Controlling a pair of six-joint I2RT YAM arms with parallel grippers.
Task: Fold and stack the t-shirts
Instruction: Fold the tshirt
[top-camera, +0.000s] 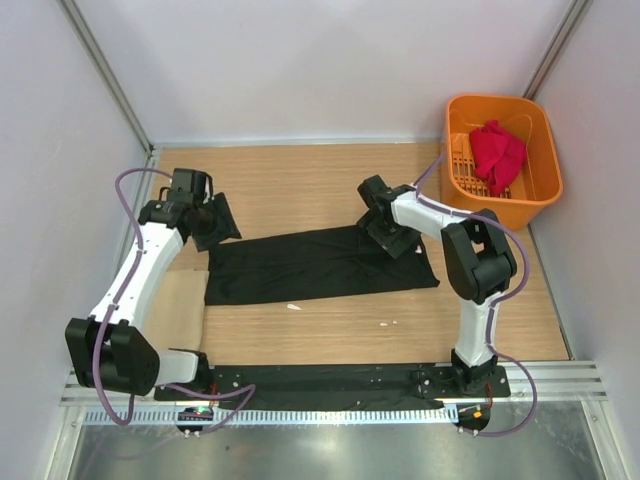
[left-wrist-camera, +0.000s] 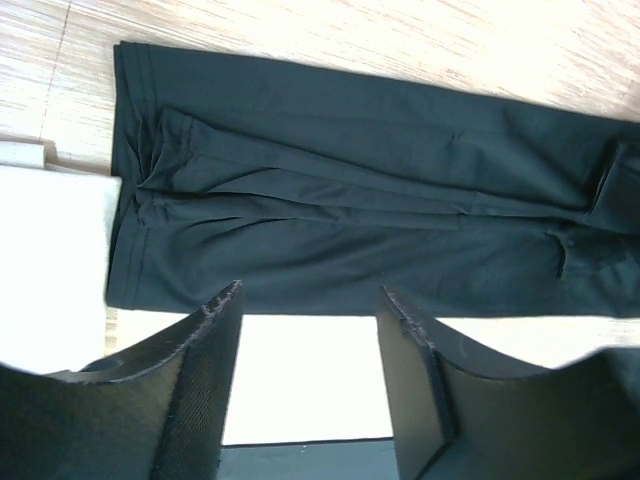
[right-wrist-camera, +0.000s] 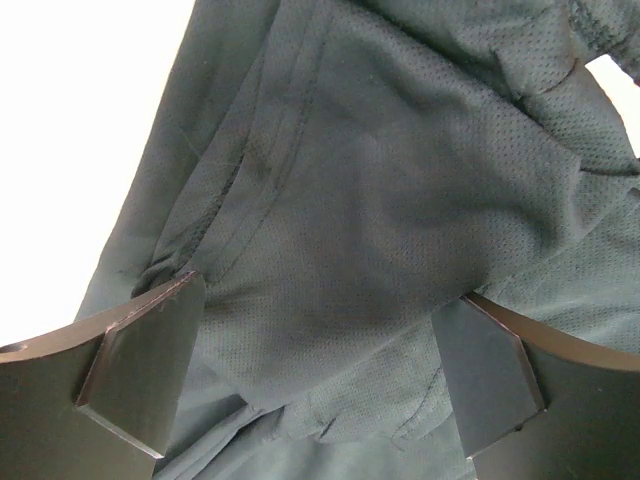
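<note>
black t-shirt (top-camera: 320, 265), a long folded mesh strip; left gripper (left-wrist-camera: 310, 292) and right gripper (right-wrist-camera: 330, 288) gape empty.

Light wood-grain tabletop (top-camera: 300, 180), walls on 3 sides. At ctr: large plain black cloth t-shirt (top-camera: 310, 265), flat, folded to long strip running L-R, few creases. At L, twd near edge: flat folded pale cloth (top-camera: 180, 310), just beside shirt's L end. Far R corner: orange slotted plastic basket (top-camera: 500, 212), upright. Small white scraps (top-camera: 293, 306) on wood nr shirt's near edge.
</note>
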